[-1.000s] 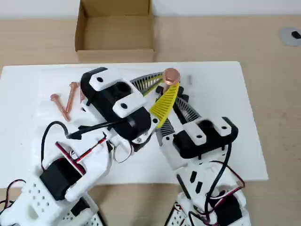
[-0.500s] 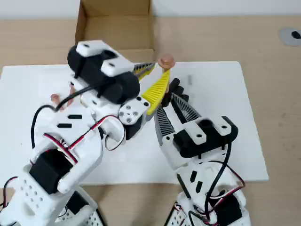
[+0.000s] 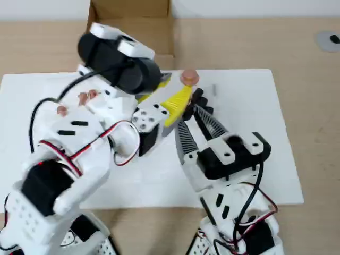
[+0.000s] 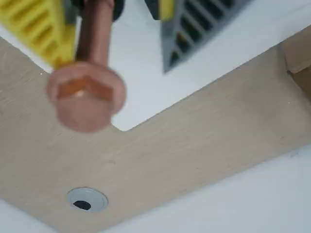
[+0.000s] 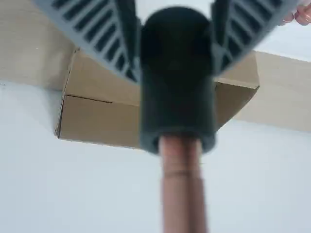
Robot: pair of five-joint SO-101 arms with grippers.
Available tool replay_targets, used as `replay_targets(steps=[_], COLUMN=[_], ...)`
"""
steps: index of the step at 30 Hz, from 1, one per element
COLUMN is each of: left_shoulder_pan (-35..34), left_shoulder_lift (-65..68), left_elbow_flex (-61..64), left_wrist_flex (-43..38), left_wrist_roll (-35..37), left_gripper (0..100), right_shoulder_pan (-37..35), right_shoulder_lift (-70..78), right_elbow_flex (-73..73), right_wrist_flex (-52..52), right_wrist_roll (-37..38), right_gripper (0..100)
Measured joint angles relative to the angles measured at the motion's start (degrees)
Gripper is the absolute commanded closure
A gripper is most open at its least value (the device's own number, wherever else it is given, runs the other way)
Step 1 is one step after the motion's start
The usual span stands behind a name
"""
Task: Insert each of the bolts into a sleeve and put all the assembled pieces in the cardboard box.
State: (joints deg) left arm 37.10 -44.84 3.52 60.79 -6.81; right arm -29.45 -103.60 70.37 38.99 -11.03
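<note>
Bolt (image 3: pixel 189 78) head uppermost over the white board's (image 3: pixel 255 133) far edge, just off the near right corner of the cardboard box (image 3: pixel 130 32). Shank sits in the black sleeve (image 5: pixel 177 73). Right gripper (image 3: pixel 195 106) clamps the sleeve. Left gripper (image 3: pixel 179 84): jaws apart, one yellow finger (image 4: pixel 34 26) against the shank, a gap on the other side. Spare bolts (image 3: pixel 79 98) lie near the board's left edge.
</note>
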Motion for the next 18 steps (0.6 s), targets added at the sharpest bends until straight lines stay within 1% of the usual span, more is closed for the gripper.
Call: replay_targets(steps=[5,12,15,18], left_shoulder_pan=[0.0,0.0,0.0,0.0], left_shoulder_lift=[2.99,10.11,12.57,13.89], left_elbow_flex=[-9.93,-26.9,-33.14,-37.71], left_wrist_flex=[8.79,22.86,25.93,27.08], left_wrist_roll=[1.14,1.41,1.32,1.32], left_gripper=[83,83,83,83], right_shoulder_pan=[0.09,0.0,0.0,0.0], right_shoulder_lift=[0.0,0.0,0.0,0.0], right_elbow_flex=[0.09,0.09,0.09,0.09], right_wrist_flex=[0.0,0.0,0.0,-0.09], right_wrist_roll=[-0.09,0.18,0.35,1.23], right_gripper=[98.9,98.9,98.9,98.9])
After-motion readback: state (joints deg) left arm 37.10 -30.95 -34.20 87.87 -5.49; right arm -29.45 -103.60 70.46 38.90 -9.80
